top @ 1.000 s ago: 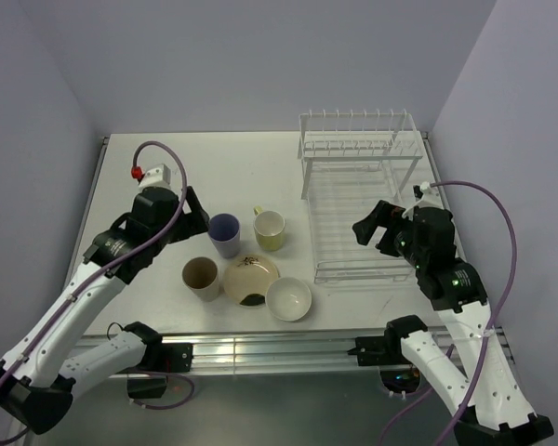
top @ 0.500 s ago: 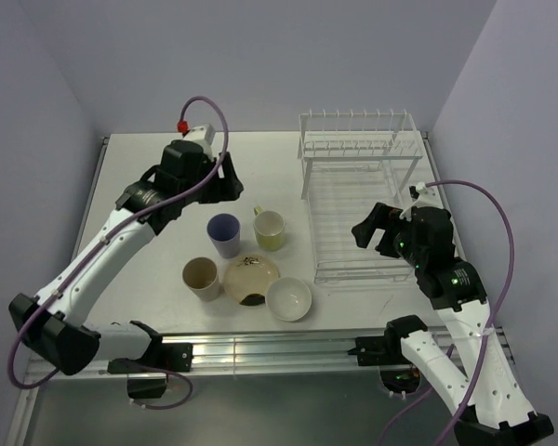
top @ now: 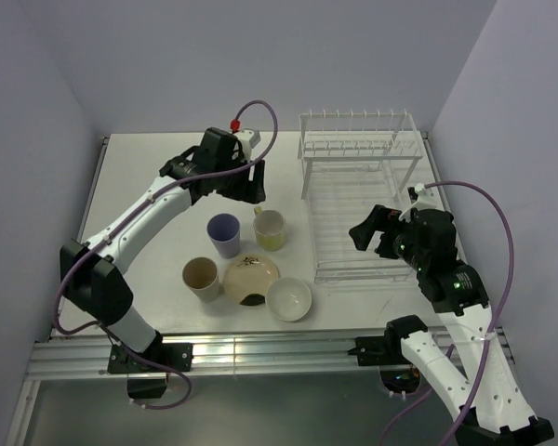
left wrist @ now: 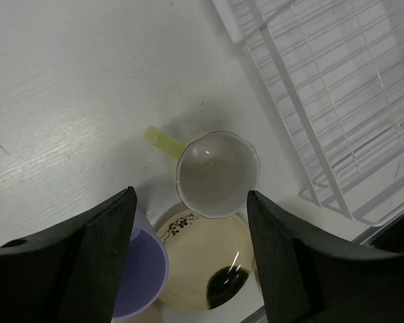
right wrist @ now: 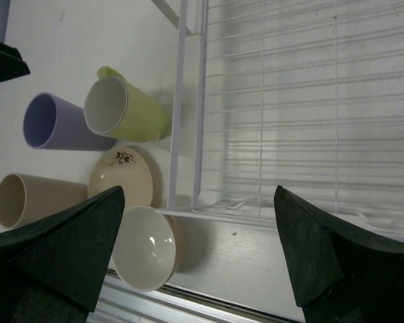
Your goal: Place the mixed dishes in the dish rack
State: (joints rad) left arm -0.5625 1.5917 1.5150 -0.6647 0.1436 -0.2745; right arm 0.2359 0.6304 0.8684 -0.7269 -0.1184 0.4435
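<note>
Five dishes stand on the table left of the white wire dish rack (top: 358, 200): lavender tumbler (top: 224, 234), yellow-green mug (top: 270, 229), tan tumbler (top: 201, 277), cream floral plate (top: 251, 279), white bowl (top: 289, 299). My left gripper (top: 248, 182) is open and empty, hovering just behind and above the mug (left wrist: 217, 173), with the lavender tumbler (left wrist: 138, 282) and plate (left wrist: 212, 269) between its fingers in the left wrist view. My right gripper (top: 372, 230) is open and empty above the rack's near part (right wrist: 289, 101). The right wrist view shows the mug (right wrist: 121, 111), bowl (right wrist: 147, 245) and plate (right wrist: 121, 176).
The rack's raised prong row (top: 358, 130) stands at its far end, near the back wall. The rack's near edge (left wrist: 330, 101) lies just right of the mug. Metal rails (top: 260, 351) run along the table's front edge.
My left arm swung from the table's left side rightward and farther back, now over the mug. The right arm barely moved. The dishes stayed put.
</note>
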